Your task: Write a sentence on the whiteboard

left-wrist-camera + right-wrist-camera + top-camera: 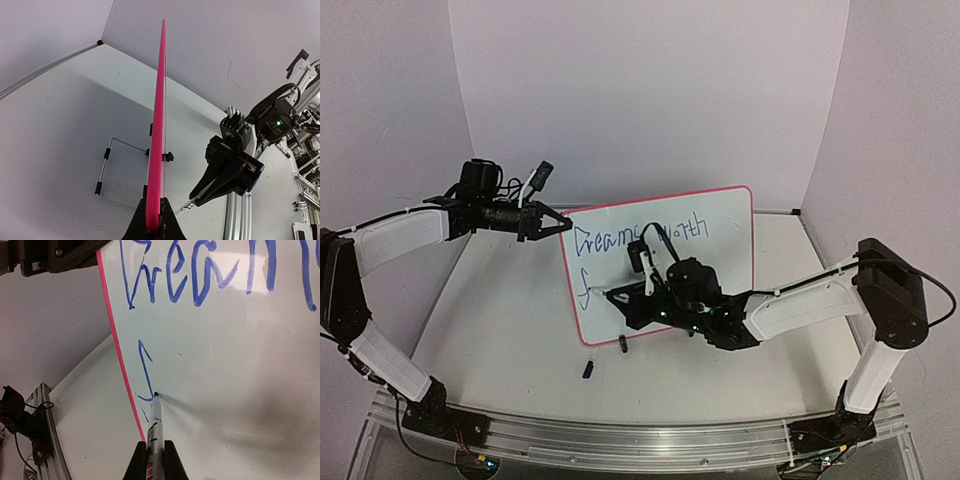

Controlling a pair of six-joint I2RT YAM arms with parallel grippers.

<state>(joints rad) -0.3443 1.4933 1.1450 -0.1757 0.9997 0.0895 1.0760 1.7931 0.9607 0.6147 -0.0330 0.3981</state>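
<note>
The right gripper (151, 456) is clamped on a marker (155, 415). Its tip touches the whiteboard (225, 370) at the foot of a fresh stroke, near the board's left rim and below the blue writing (200, 275). The left gripper (153, 222) pinches that rim (steadying the upright board). Light, even pressure looks wise, with strokes carried rightward without tipping the board back.

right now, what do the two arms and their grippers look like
The left arm and right arm have white shell links with black joints and thin black cables along them. The left gripper and right gripper are black, with triangular tapered fingers. A green light glows on the right wrist.
</note>
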